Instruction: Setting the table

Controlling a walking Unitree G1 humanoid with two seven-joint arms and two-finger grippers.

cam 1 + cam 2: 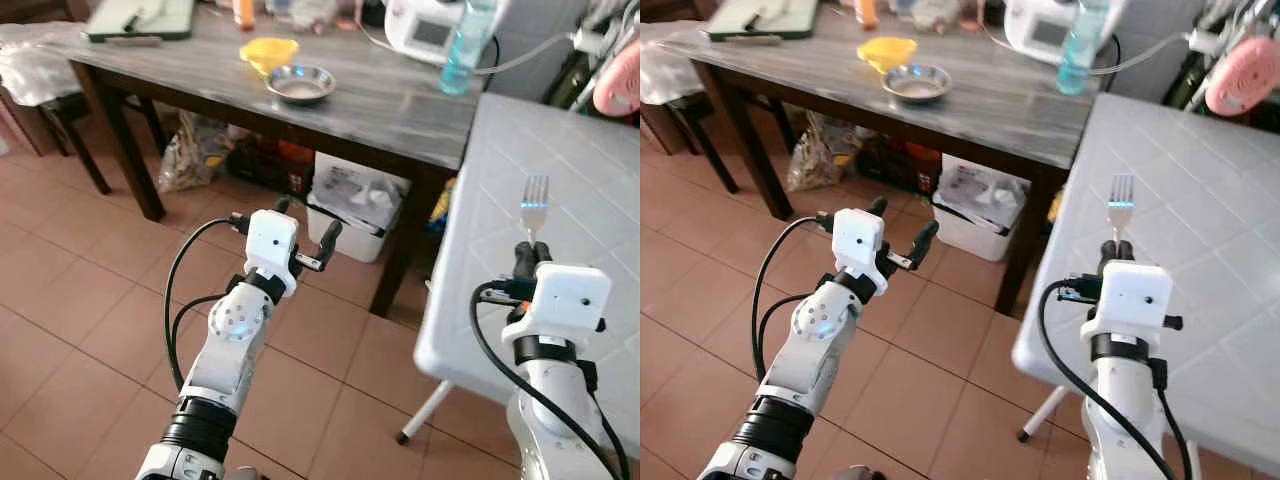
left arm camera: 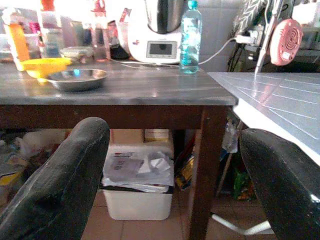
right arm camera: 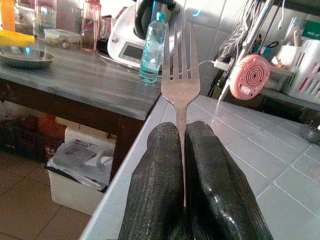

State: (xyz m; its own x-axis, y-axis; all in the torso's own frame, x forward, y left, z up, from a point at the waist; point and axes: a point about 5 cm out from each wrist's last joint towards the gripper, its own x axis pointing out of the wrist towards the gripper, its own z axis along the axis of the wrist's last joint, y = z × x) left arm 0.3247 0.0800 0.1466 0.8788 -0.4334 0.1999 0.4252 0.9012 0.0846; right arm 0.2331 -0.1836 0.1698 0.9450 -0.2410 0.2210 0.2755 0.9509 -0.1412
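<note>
2 claws are up in front of the robot. The right claw (image 3: 184,165) is pressed tight on the handle of a fork (image 1: 535,207), and the fork points up and forward with its prongs high. It hangs over the near edge of the white bench (image 1: 590,170), not touching it.

The left claw (image 1: 308,245) is spread wide with nothing in it. It hangs over the tiled floor (image 1: 70,310), next to the white bench.

On the grey bench (image 1: 390,105) farther off sit a metal bowl (image 1: 300,83), a yellow bowl (image 1: 268,52) just behind it, and a water bottle (image 1: 466,40).

I think the job now is to put the fork down on the white bench. To do it well, the right claw should go farther in from the edge, tip the fork flat, and come low before letting go. If it lets go too near the edge, the fork could slide off onto the floor.
</note>
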